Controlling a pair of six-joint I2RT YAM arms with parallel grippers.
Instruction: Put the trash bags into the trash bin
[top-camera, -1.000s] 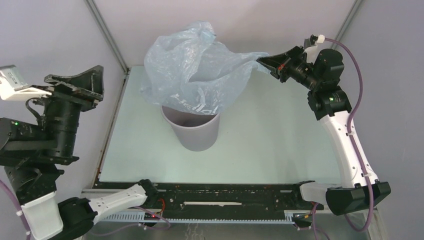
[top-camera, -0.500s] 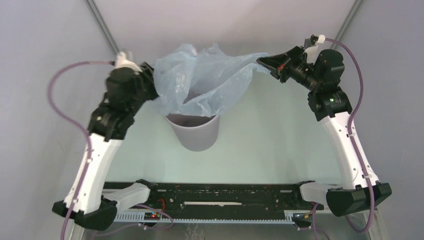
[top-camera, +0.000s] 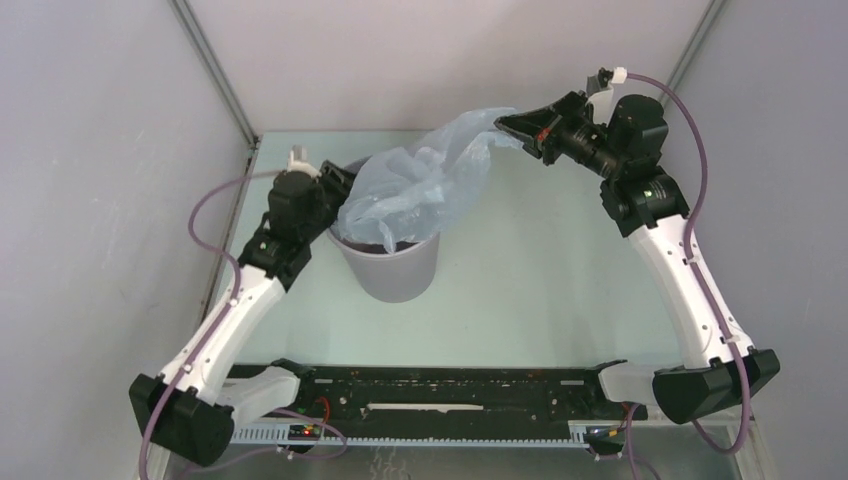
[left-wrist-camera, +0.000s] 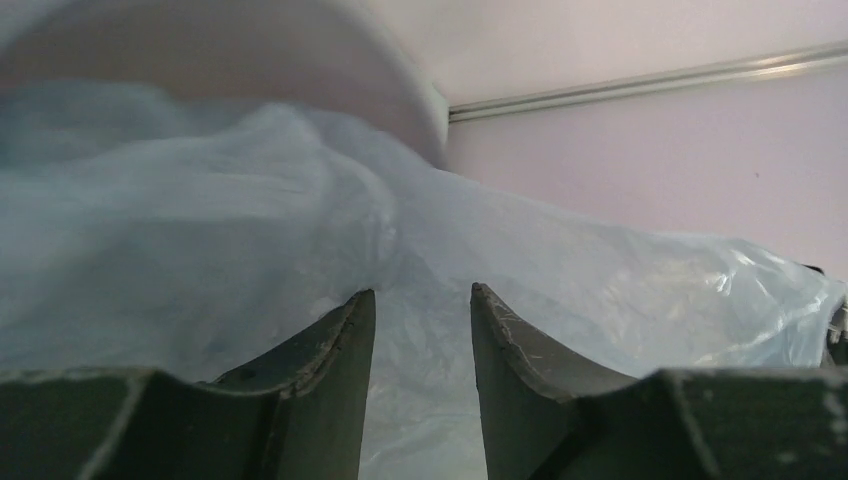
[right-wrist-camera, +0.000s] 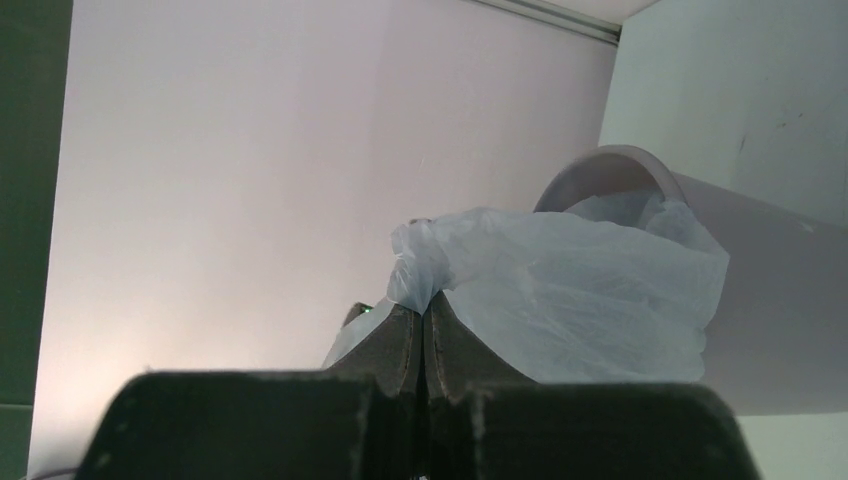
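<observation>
The pale blue translucent trash bag (top-camera: 420, 180) hangs bunched over the mouth of the grey round trash bin (top-camera: 392, 268), partly down inside it. My right gripper (top-camera: 505, 122) is shut on the bag's upper right corner and holds it up above and right of the bin. In the right wrist view the film (right-wrist-camera: 560, 290) bunches out from my closed right gripper (right-wrist-camera: 424, 300), with the bin (right-wrist-camera: 770, 300) behind. My left gripper (top-camera: 340, 180) is at the bin's far left rim, pressed against the bag. In the left wrist view it (left-wrist-camera: 421, 295) is open, with the film (left-wrist-camera: 200, 250) lying across the gap.
The bin stands mid-table on the pale green tabletop (top-camera: 540, 290). Grey walls with metal frame posts (top-camera: 215, 70) close in the back and sides. A black rail (top-camera: 440, 385) runs along the near edge between the arm bases.
My left arm swung in from the far left to the bin's left rim. The bag collapsed from a tall billow down onto the bin's mouth. My right gripper shifted slightly left, still holding the corner.
</observation>
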